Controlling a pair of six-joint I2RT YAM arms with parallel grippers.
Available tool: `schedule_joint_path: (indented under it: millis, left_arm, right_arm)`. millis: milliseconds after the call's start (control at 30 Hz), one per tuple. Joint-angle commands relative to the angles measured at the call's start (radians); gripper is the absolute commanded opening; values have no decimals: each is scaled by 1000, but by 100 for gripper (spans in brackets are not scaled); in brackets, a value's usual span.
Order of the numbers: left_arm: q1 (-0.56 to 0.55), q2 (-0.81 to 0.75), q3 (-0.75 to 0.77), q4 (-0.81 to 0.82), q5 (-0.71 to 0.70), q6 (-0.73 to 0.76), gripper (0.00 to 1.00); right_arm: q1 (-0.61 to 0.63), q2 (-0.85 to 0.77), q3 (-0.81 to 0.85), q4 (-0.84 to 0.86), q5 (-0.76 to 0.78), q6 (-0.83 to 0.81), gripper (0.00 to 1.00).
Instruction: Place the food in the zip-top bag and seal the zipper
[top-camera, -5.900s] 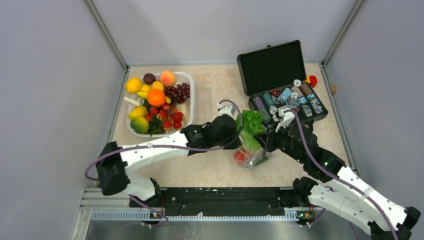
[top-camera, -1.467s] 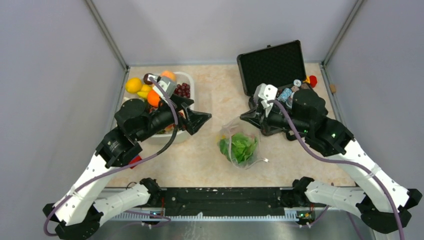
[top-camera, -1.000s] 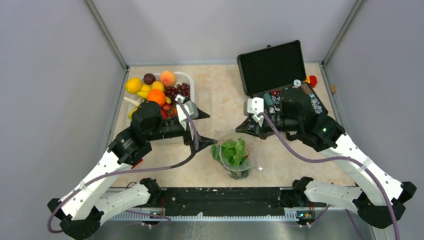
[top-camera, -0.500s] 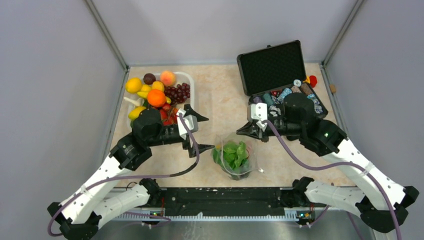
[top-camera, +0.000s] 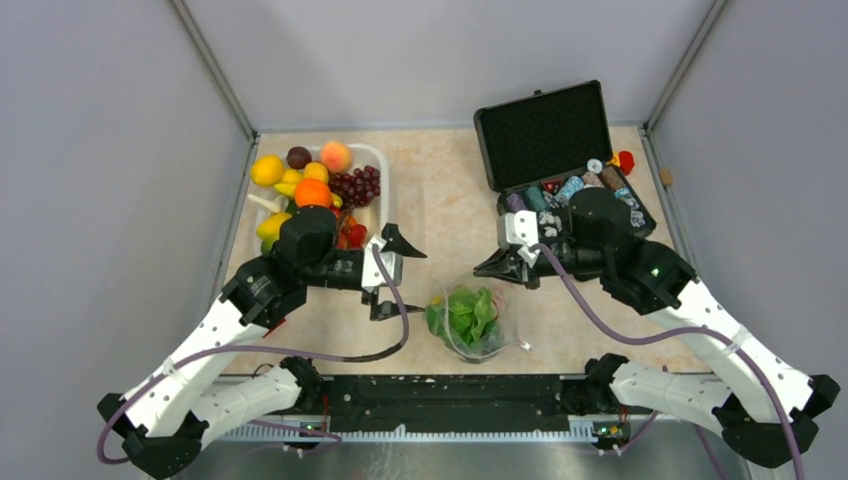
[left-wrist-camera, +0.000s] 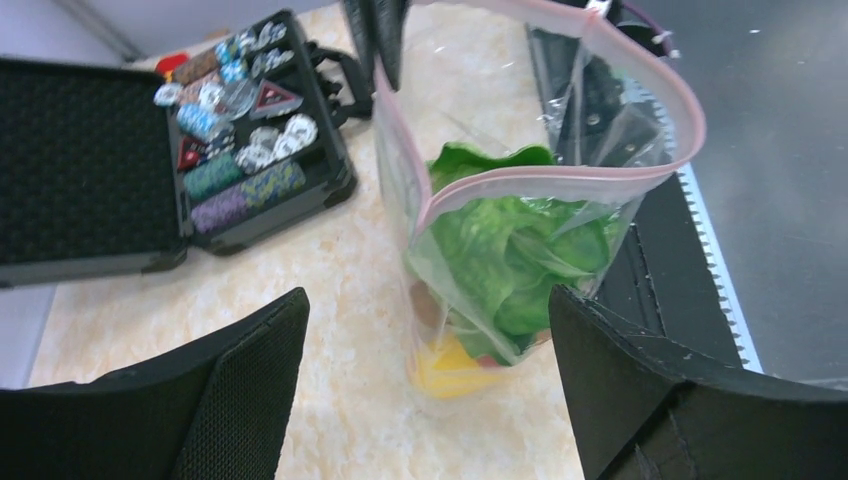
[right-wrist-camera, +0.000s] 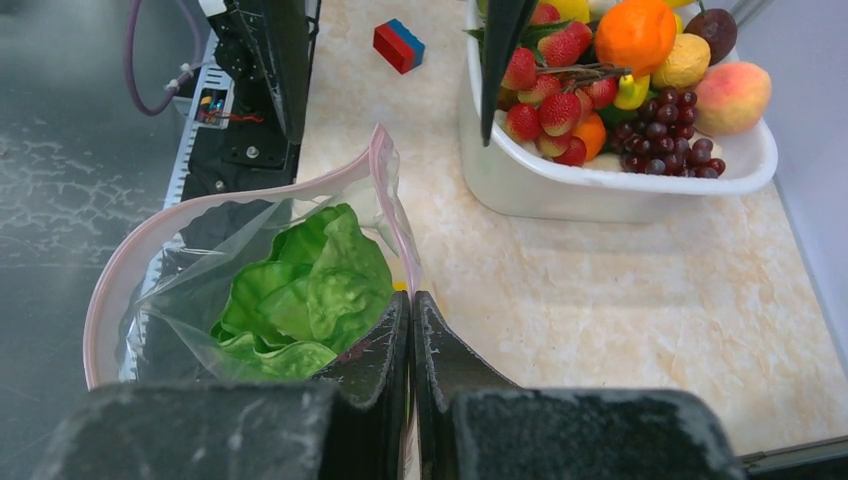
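The clear zip-top bag (top-camera: 468, 322) hangs upright above the table near the front, its mouth gaping. Green lettuce (left-wrist-camera: 500, 250) fills it, and a yellow fruit (left-wrist-camera: 445, 368) lies at the bottom. The pink zipper (left-wrist-camera: 560, 178) runs round the open mouth. My right gripper (right-wrist-camera: 411, 300) is shut on the bag's rim at its far side, holding it up. Left of the bag, my left gripper (top-camera: 398, 277) is open wide and faces it; the fingers (left-wrist-camera: 250, 370) do not touch the bag.
A white basin (top-camera: 381, 215) of toy fruit, with a peach (top-camera: 336, 156), strawberries and grapes, stands at the back left. An open black case (top-camera: 545, 135) of chips sits at the back right. A red-blue block (right-wrist-camera: 399, 46) lies by the left arm's base.
My left gripper has swung from over the basin toward the bag's left side. The right gripper and bag have shifted slightly toward the front edge, still gripped.
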Motion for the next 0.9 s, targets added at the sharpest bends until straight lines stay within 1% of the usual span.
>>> schedule_joint_path:
  millis: [0,133,233,367,467,500,600,667,867]
  left_arm:
    - [1,39,30,47,188,36,86]
    - [1,78,37,66,213,31,79]
    - [1,92,31,115,225,-2,71]
    - [1,85,18,179,207,-41,57]
    - [1,67,-7,229,193,-78,35]
    - [1,61,-18,239,194,-84,32]
    - [1,48,-37,237,195,-86,30]
    - [0,44,-41,221,202,-78,31]
    - [1,57,-42,206,218,-62,41]
  right_arm:
    - [-9,-29,1,53,-38,7,0]
    - [-8,-33,-3,60,-39,16,0]
    - [-9,-33,-13,66,-45,24,0]
    - [-9,-31,-24,81,-45,30,0]
    - [-8,-31,-29,96,-44,36,0]
    - [-9,-30,-30,102,-42,36,0]
    - [-9,-29,-33,112,-35,41,0]
    - [-8,-26,-32,116,-36,41,0]
    - [-9,-14,-34,130,-39,49,0]
